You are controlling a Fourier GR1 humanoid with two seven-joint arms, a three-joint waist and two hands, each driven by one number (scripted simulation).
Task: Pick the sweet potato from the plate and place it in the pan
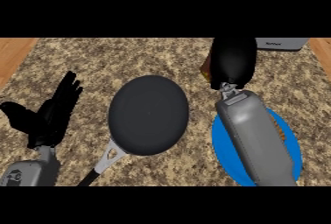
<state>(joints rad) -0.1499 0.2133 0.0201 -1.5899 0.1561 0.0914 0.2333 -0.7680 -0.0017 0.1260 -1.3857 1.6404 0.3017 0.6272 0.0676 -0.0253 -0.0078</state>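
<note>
The dark round pan point(149, 114) lies in the middle of the counter, its grey and black handle point(103, 165) pointing to the lower left. The blue plate point(226, 151) sits to its right, largely hidden by my right forearm. My right hand point(233, 61) is beyond the plate's far edge, to the right of the pan, with its fingers curled. A brown-orange piece of the sweet potato point(205, 71) shows at the hand's left side. A thin orange sliver point(279, 131) shows on the plate beside the forearm. My left hand point(55, 111) rests open at the left, fingers up.
A grey appliance point(281, 43) stands at the counter's back right corner, just behind my right hand. The speckled stone counter ends in wooden strips at the left point(13, 54) and right point(321, 50) edges.
</note>
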